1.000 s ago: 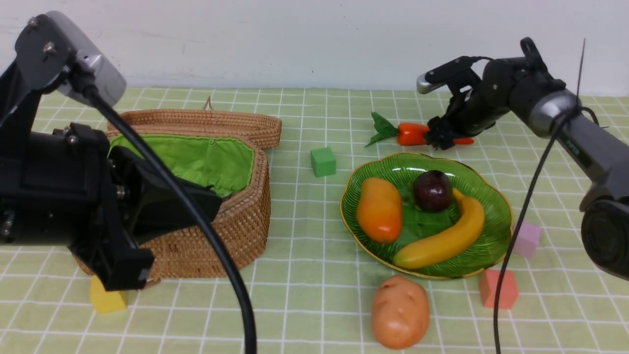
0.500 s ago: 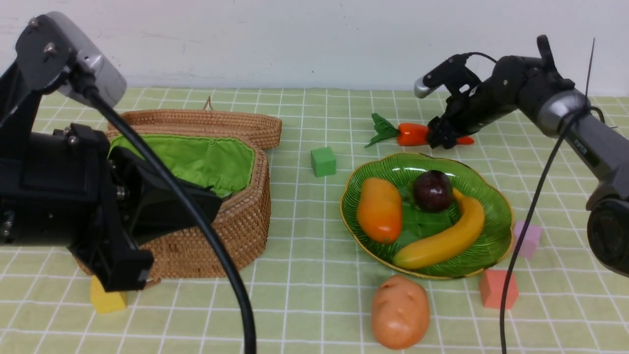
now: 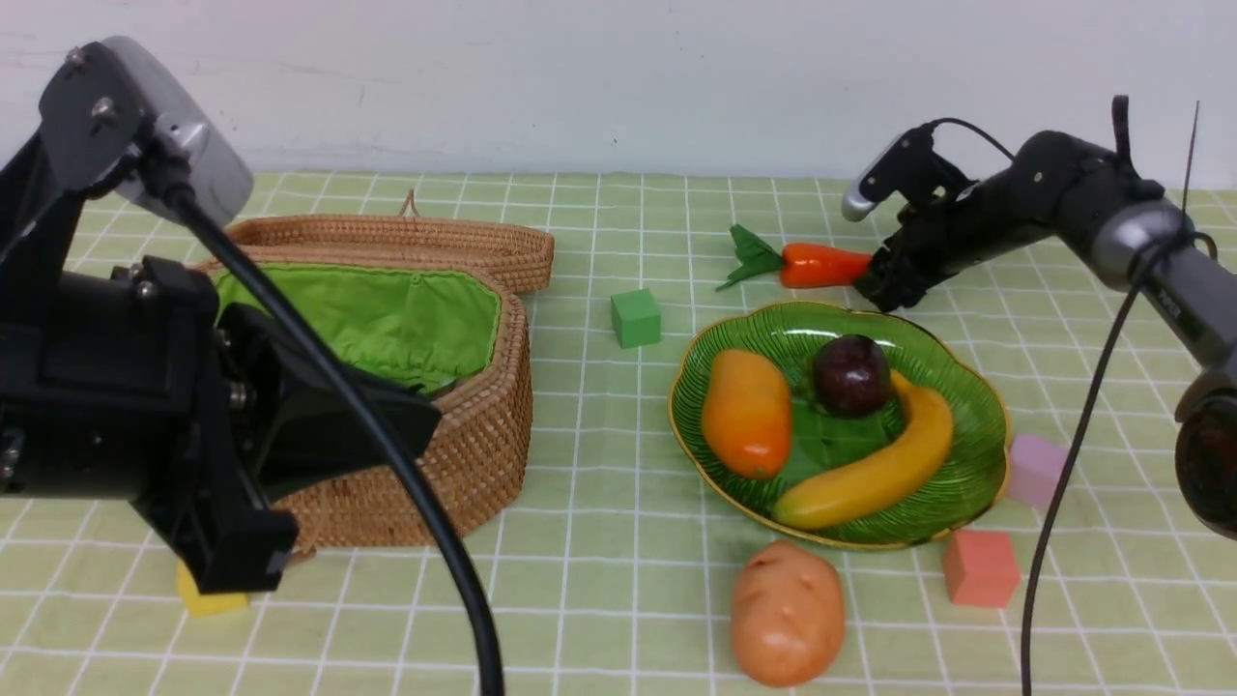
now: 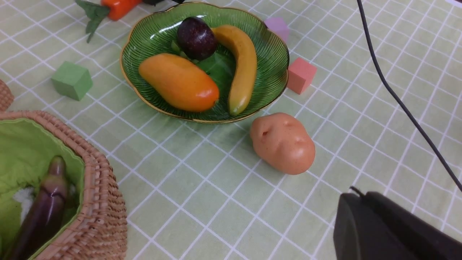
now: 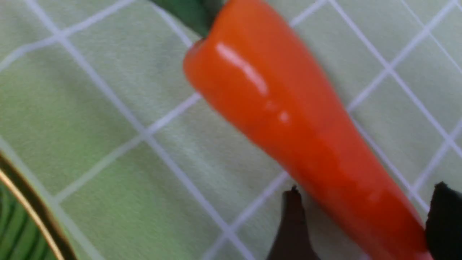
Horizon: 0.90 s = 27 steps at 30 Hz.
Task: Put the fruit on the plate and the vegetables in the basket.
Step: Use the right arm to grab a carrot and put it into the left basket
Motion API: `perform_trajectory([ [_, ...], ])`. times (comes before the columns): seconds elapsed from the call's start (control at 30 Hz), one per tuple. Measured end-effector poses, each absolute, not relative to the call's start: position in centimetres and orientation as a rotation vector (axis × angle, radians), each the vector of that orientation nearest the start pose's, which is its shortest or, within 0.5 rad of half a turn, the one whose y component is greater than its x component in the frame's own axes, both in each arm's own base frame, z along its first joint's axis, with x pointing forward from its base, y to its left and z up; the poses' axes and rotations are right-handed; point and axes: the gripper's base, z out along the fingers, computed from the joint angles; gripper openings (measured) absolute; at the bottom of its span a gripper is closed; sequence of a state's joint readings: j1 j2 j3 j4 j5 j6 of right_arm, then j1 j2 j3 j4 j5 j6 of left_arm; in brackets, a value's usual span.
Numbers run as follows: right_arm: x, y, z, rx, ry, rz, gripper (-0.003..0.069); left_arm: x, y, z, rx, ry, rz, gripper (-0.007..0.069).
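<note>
The orange-red carrot lies on the cloth behind the green plate. My right gripper is low at the carrot's thin end. In the right wrist view its jaws stand open on both sides of the carrot, one finger against it and a gap at the other. On the plate lie the mango, banana and mangosteen. The potato sits in front of the plate. An eggplant lies in the basket. My left gripper is shut and empty, near the basket.
Small cubes lie around: green between basket and plate, lilac and salmon right of the plate, yellow under my left arm. The basket's lid lies flat behind it. A black cable hangs from each arm.
My right gripper has turned at the carrot's thin end, but has hardly moved from its place. The carrot has stayed put. My left arm has barely shifted.
</note>
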<state>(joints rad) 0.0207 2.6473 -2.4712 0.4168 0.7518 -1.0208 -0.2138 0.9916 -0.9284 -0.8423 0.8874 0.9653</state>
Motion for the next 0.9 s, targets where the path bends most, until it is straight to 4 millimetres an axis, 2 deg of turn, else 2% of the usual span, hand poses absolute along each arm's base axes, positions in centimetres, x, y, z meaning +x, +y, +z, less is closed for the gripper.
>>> perform_trajectory([
  [0.37, 57.87, 3.91, 15.31, -0.982, 2.125, 0.019, 0.0433, 17.07, -9.11, 36.26, 0.914, 1.956, -0.608, -0.0011],
  [0.47, 57.78, 3.91, 15.25, -0.988, 2.133, 0.029, 0.0388, 17.07, -9.11, 36.26, 0.914, 1.956, -0.608, -0.0010],
  [0.6, 57.67, 3.95, 15.18, -0.998, 2.143, 0.040, 0.0279, 17.07, -9.11, 36.26, 0.915, 1.956, -0.607, -0.0010],
  [0.67, 57.66, 3.96, 15.20, -1.000, 2.142, 0.040, 0.0250, 17.07, -9.10, 36.25, 0.916, 1.956, -0.606, -0.0010],
  [0.9, 57.66, 3.96, 15.20, -1.007, 2.140, 0.038, 0.0250, 17.03, -9.11, 36.23, 0.920, 1.958, -0.609, -0.0010],
])
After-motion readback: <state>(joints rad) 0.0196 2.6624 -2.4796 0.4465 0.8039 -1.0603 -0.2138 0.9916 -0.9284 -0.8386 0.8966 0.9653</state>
